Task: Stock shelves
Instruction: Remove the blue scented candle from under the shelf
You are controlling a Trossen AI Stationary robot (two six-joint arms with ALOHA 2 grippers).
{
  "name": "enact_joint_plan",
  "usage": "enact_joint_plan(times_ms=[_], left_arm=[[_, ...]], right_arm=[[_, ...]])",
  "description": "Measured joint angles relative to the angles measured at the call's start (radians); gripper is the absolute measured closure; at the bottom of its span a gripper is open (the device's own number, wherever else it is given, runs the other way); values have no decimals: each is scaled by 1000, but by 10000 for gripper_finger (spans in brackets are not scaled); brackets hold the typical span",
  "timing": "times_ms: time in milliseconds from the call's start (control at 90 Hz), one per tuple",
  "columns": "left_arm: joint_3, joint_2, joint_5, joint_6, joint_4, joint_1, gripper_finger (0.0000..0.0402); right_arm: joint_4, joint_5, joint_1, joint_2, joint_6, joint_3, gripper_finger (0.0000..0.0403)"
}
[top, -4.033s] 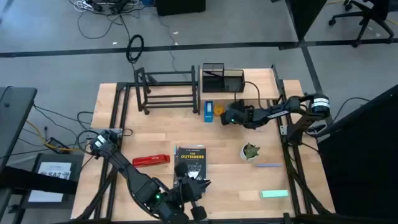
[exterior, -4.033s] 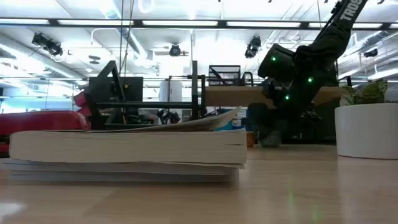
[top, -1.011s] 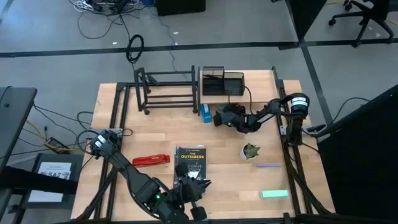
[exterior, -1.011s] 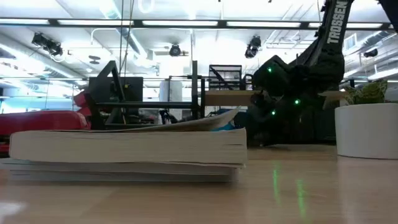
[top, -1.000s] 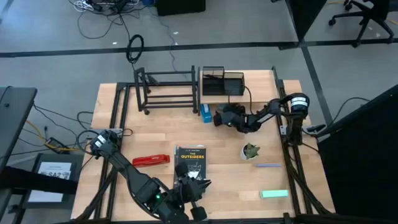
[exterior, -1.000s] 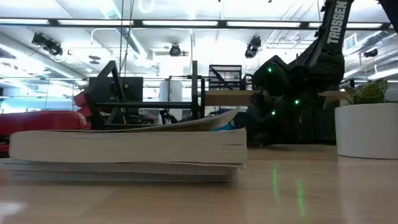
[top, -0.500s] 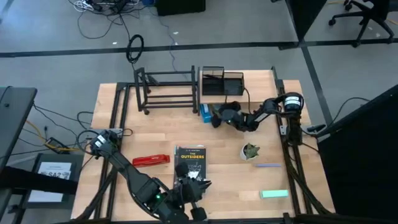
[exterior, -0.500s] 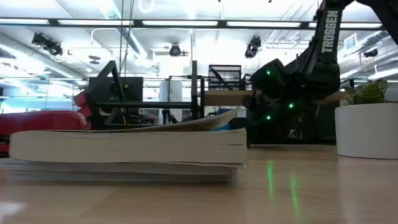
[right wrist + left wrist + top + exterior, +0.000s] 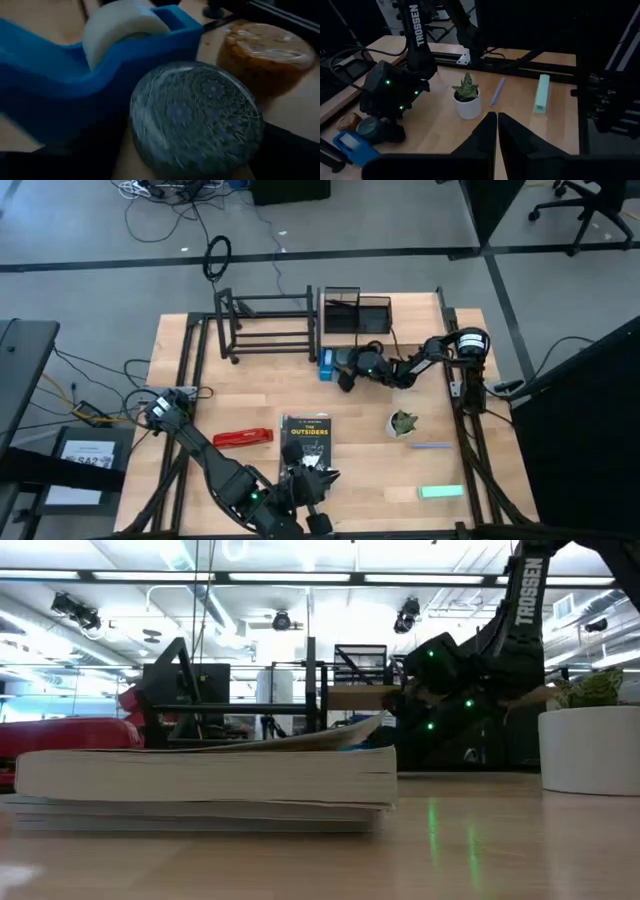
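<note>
My right claw (image 9: 347, 375) sits low on the table (image 9: 200, 395) at about one o'clock from centre, open around a round patterned tin (image 9: 195, 117) that fills the right wrist view. Just beside the tin lies a blue tape dispenser (image 9: 75, 75), touching or nearly so, with an amber-filled tub (image 9: 267, 55) close on the other side. The black tube rack (image 9: 268, 327) stands at eleven to twelve o'clock, near the dispenser; a wooden plank shelf (image 9: 360, 697) shows beyond my arm in the low view. My left claw (image 9: 497, 131) waits at six o'clock near the paperback (image 9: 306, 437), its fingers nearly together with nothing between them. The risk I judge: lifting or sliding the tin may drag the dispenser or knock the tub, since they crowd my fingers, and a smooth round tin could slip. The overhead view hides the tin under my wrist; the wrist camera shows it. The left wrist view shows the potted succulent (image 9: 467, 98), a pen (image 9: 497, 90) and a mint-green bar (image 9: 540, 93).
</note>
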Motion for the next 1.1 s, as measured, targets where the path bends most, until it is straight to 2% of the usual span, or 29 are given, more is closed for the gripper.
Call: enact_joint_plan(times_ms=[178,433,533,622,667,844,933,1100], left_arm=[[0,0,0,0,0,0,402],[0,0,0,0,0,0,402],[0,0,0,0,0,0,402],[0,0,0,-2,1,0,402],[0,0,0,-2,2,0,402],[0,0,1,0,21,0,402],[0,0,0,1,24,0,402],[0,0,1,4,23,0,402]], right_arm=[[-13,-79,34,-6,-3,-1,57],[-17,-72,112,-16,33,-17,60],[-20,-43,144,-19,68,-27,85],[-53,-10,183,-42,105,-37,129],[-77,-2,202,-66,119,-45,145],[-199,4,303,-219,142,-72,145],[-285,43,359,-317,166,-72,145],[-439,44,550,-483,247,-50,145]])
